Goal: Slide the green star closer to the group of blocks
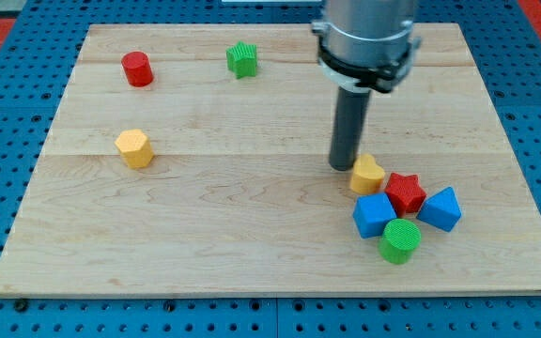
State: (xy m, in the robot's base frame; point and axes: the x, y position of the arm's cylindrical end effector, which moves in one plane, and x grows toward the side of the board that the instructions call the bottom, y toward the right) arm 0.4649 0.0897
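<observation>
Five blocks cluster at the bench (pixel 252 244) lower right: yellow heart (pixel 367 175), red star (pixel 405 192), blue cube (pixel 375 215), blue block (pixel 440 208), green cylinder (pixel 400 241). My tip (pixel 343 166) sits just left of the heart. No claw exists on this rod. Well apart, the green star (pixel 242 59) rests near the view's top, with the red cylinder (pixel 137 69) and yellow hexagonal block (pixel 133 148) further left

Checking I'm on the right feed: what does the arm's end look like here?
A grey metal cylinder comes down from the view's top, ringed by a black clamp band. Below it hangs a straight dark rod, round in section, ending in my tip, just left of the yellow heart block. No cables or markings show.
</observation>
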